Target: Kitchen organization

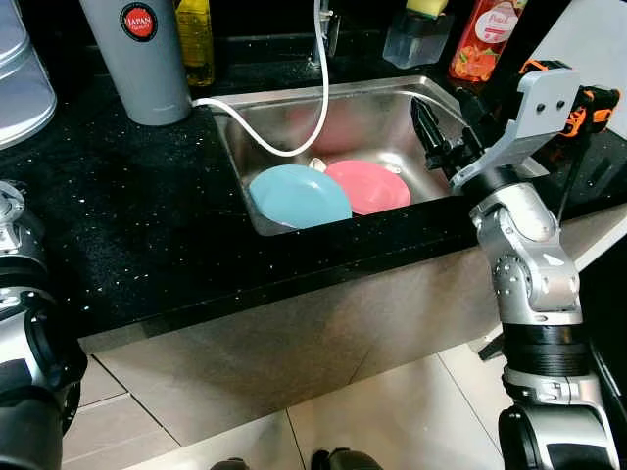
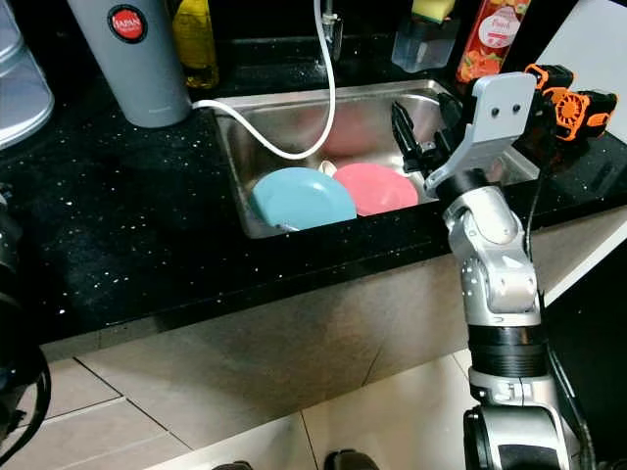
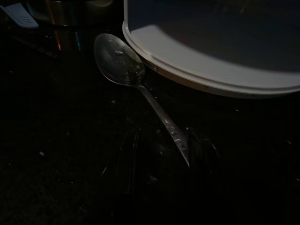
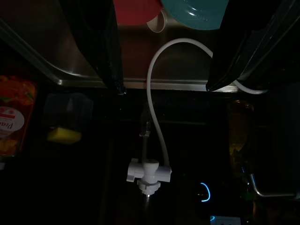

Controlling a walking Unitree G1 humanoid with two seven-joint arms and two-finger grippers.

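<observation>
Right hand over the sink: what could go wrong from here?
1. The open right hand hangs over the sink near the white hose; reaching for the pink plate could snag it.
2. The blue plate overlaps the pink one and leans on the sink wall, so lifting either may shift the other.
3. The spoon lies beside the left hand, and a careless move could knock it.

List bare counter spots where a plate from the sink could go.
Biggest free patch: black counter left of the sink, in front of the grey canister. The front strip below the sink is narrow. Crowded: back ledge with yellow bottle, red bottle and sponge holder; sink holds blue plate, pink plate and white hose; right gripper hovers over its right side.
</observation>
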